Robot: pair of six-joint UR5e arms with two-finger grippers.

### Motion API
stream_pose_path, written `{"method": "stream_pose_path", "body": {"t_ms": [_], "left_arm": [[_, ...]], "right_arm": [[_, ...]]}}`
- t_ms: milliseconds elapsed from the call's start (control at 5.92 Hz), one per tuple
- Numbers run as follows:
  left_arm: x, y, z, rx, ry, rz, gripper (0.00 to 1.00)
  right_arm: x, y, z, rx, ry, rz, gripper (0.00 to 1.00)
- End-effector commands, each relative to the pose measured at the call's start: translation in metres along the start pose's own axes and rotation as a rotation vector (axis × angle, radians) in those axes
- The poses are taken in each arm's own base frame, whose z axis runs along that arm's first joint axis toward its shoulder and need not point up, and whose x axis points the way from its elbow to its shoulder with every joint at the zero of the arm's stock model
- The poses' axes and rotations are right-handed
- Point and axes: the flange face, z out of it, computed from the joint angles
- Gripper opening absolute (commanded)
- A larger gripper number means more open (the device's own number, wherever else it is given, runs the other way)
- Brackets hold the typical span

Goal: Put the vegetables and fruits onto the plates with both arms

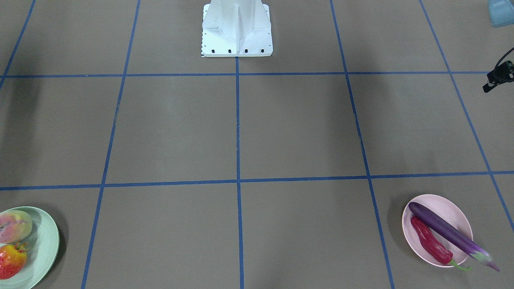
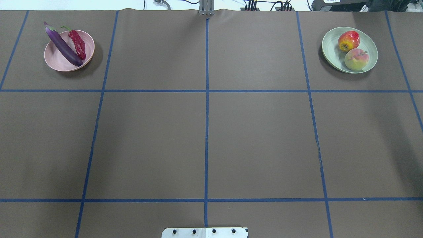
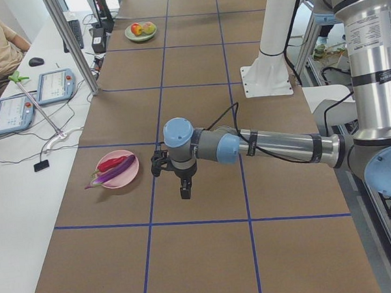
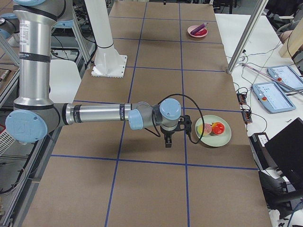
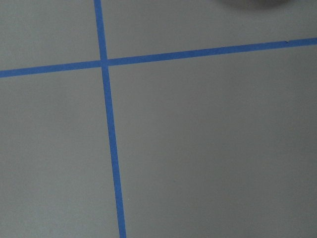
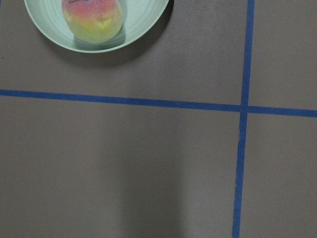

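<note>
The pink plate point(image 2: 56, 61) holds the purple eggplant point(image 2: 62, 48) and the red chili pepper point(image 2: 78, 43); the eggplant's calyx end overhangs the rim point(image 1: 484, 257). On the mint green plate point(image 2: 330, 49) lie the peach point(image 2: 356, 59) and the pomegranate point(image 2: 348, 40) side by side. My left gripper point(image 3: 185, 188) hangs pointing down over bare table, a short way from the pink plate point(image 3: 126, 178). My right gripper point(image 4: 167, 142) hangs likewise beside the green plate point(image 4: 222, 138). I cannot tell whether either gripper is open or shut. The right wrist view catches the peach point(image 6: 92, 19).
The white base block point(image 1: 237, 32) stands at the table's robot side. Blue tape lines grid the brown table. A side bench with tablets point(image 3: 53, 87), cables and a seated person runs along the far edge; aluminium posts point(image 3: 70, 41) stand there.
</note>
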Motion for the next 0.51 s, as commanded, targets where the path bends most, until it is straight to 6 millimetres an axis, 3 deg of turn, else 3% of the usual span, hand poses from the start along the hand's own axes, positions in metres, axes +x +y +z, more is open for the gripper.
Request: {"method": "stream_pose_path", "body": {"t_ms": [0,338], "left_arm": [[-0.005,0.000,0.000,-0.009,0.005,-0.022,1.00],[-0.006,0.000,0.000,0.002,0.005,-0.008,1.00]], "right_arm": [[-0.011,-0.001,0.015,-0.037,-0.007,-0.017,1.00],[-0.015,-0.014,0.004,-0.045,0.000,0.019,1.00]]}}
